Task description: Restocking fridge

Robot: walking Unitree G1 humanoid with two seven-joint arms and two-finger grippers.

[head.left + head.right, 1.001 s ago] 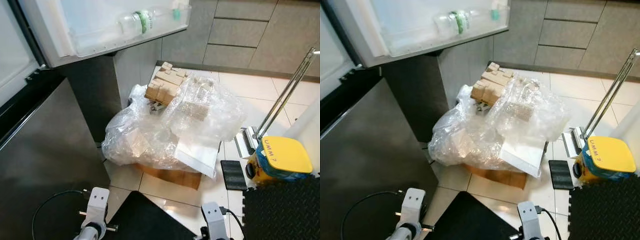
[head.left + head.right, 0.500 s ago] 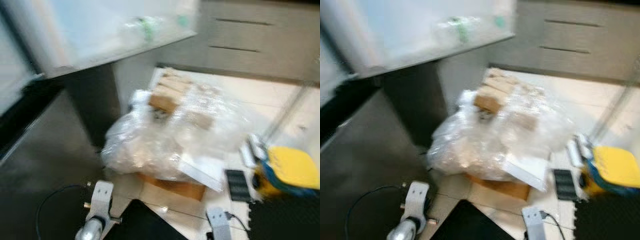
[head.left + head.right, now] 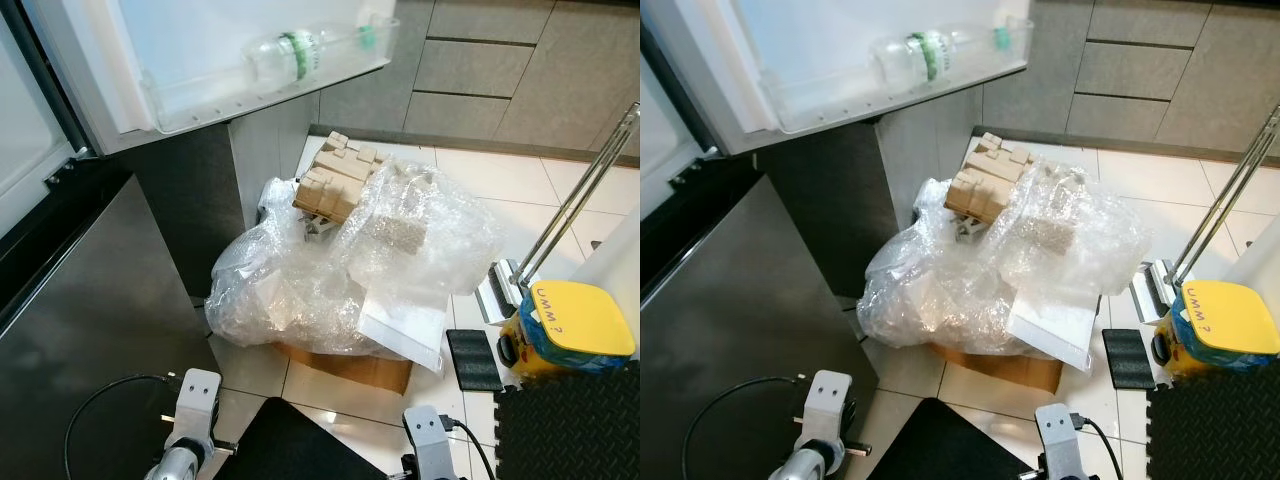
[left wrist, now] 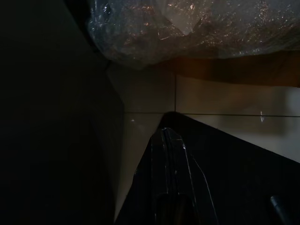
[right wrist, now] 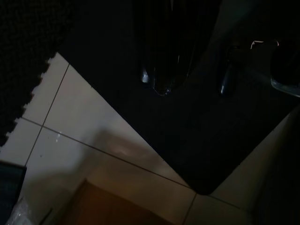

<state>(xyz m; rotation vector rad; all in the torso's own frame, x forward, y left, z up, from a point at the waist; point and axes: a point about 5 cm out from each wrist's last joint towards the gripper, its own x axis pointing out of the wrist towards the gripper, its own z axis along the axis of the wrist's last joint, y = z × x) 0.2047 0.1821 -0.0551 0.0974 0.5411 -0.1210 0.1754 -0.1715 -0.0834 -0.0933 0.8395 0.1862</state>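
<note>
We stand before the open fridge door (image 3: pixel 120 60), which fills the head view from 10 to 12 o'clock. Compared with a second ago the whole scene has slid slightly down and towards 3 o'clock in our view, and the blur of half a second ago is gone; that is our head and body moving and then settling, not the things on the floor. More of the door shelf (image 3: pixel 250 95) is now in sight, and the clear bottle with the green band (image 3: pixel 290 55) lies on its side in it, at 12 o'clock.

The heap of clear plastic wrap (image 3: pixel 330 265) sits at the centre on the tiled floor (image 3: pixel 470 175), over brown cardboard. A stack of tan moulded pulp pieces (image 3: pixel 335 180) rests on its far edge, at about 12 o'clock of the heap. A white flat packet (image 3: pixel 405 330) lies on its 4 o'clock side. At 4 o'clock stands a yellow-lidded container (image 3: pixel 570 320).

Both arms hang low. The left gripper (image 4: pixel 171 145) shows its fingers pressed together to a narrow point, holding nothing, above a dark mat (image 3: pixel 290 445). The right gripper (image 5: pixel 161 82) looks likewise closed and empty, though that view is dim.

We judge that nothing has been picked up yet: the steadied view suggests we are in place to choose an item for the door shelf.
</note>
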